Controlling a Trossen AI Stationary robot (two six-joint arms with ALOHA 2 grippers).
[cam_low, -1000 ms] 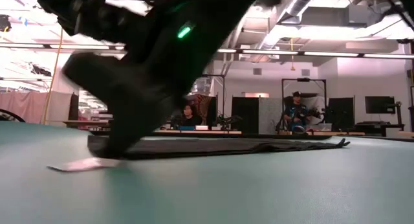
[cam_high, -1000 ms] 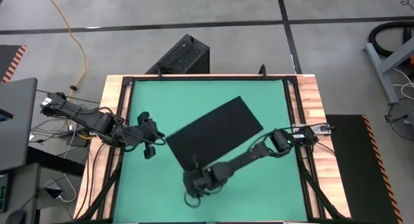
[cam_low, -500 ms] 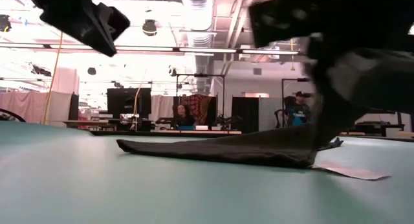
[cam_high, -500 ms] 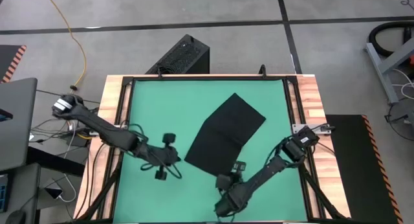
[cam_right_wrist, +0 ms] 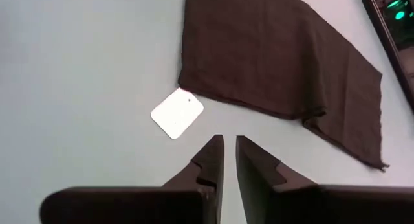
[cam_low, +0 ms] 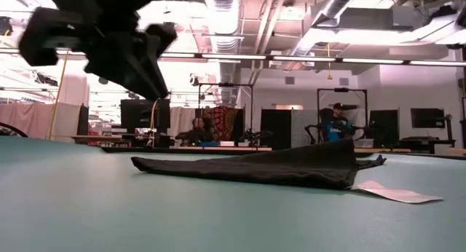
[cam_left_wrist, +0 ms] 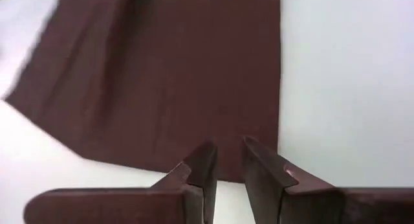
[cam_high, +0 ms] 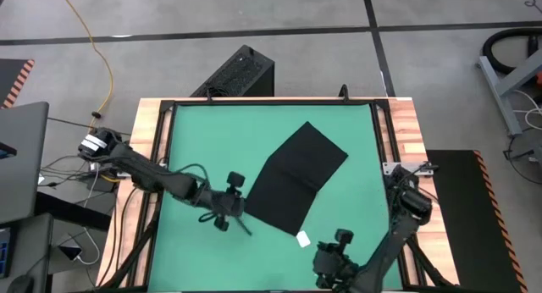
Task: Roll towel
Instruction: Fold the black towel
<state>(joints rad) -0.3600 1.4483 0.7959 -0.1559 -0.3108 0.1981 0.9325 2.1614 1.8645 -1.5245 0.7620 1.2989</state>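
Left wrist view shows the left gripper (cam_left_wrist: 228, 160) with its dark fingers a narrow gap apart and holding nothing — it hovers just at the near edge of the plain black soft cloth towel (cam_left_wrist: 162, 75), probably to take that edge for rolling. The right gripper (cam_right_wrist: 228, 156), also slightly parted and empty, waits near the small white tag (cam_right_wrist: 176, 112). Half a second ago it was beside the towel; now it has pulled back, and the towel lies on the green table (cam_high: 212, 149) with a raised fold across it.

We see our left pincer (cam_left_wrist: 229, 160), fingers a narrow gap apart, just short of the towel's (cam_left_wrist: 168, 75) near edge on the pale worktop (cam_left_wrist: 349, 75).
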